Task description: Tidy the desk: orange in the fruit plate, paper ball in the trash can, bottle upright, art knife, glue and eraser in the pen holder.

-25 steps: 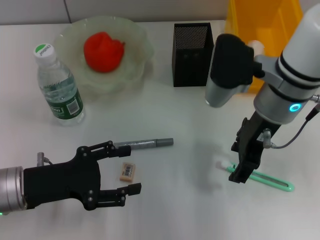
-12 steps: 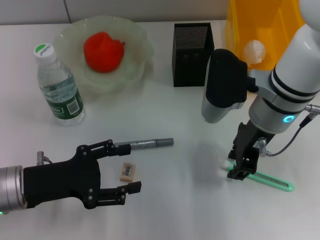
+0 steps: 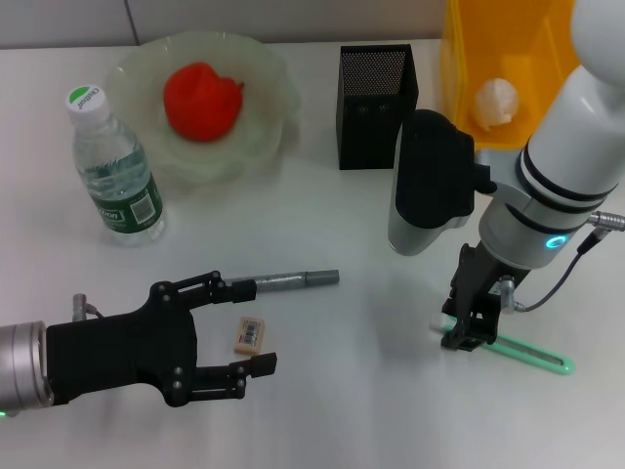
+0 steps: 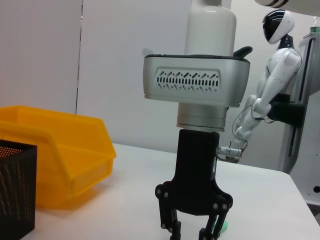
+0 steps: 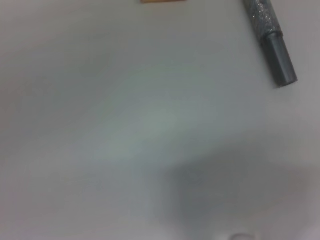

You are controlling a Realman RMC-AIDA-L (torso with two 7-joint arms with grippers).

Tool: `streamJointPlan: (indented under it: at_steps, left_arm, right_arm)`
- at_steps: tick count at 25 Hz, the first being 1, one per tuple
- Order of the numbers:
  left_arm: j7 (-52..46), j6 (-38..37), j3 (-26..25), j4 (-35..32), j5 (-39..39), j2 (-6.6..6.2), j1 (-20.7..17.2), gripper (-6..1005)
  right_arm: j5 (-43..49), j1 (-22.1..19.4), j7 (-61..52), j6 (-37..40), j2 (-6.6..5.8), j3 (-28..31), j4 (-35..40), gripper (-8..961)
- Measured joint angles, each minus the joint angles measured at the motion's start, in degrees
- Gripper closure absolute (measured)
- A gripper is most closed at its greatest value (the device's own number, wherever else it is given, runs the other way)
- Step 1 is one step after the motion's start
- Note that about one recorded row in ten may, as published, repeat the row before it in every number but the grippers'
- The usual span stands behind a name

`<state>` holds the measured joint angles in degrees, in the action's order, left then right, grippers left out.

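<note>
On the white desk (image 3: 342, 220) the mint-green art knife (image 3: 518, 351) lies at the right. My right gripper (image 3: 466, 330) is low over its white end, fingers open on either side; the left wrist view shows this gripper (image 4: 192, 231) with its fingers apart. My left gripper (image 3: 251, 328) stays open at the front left, with the tan eraser (image 3: 249, 334) between its fingers as seen from the head. The grey glue (image 3: 283, 281) lies just beyond it. The orange (image 3: 202, 100) sits in the fruit plate (image 3: 137, 68). The paper ball (image 3: 493, 101) rests in the yellow trash can (image 3: 508, 49). The bottle (image 3: 115, 171) stands upright. The black pen holder (image 3: 376, 93) stands at the back.
The right wrist view shows the glue's dark tip (image 5: 276, 47) and a sliver of the eraser (image 5: 162, 1) on bare desk. The trash can (image 4: 55, 150) and pen holder (image 4: 15, 190) stand to the left of the right gripper in the left wrist view.
My right arm has lowered its gripper onto the knife's white end, uncovering the paper ball in the bin. The left arm has not moved.
</note>
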<state>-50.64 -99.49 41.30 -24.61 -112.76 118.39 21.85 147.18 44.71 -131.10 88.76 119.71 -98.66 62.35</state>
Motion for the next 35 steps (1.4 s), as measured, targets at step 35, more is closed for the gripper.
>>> streamJointPlan:
  at_steps: [35]
  left_arm:
    - [-1.4,-0.1,0.0,0.0,0.1,0.00,1.4,184]
  right_arm:
    - [-42.5,-11.9,20.1,-19.7,-0.53,36.8,6.7,779]
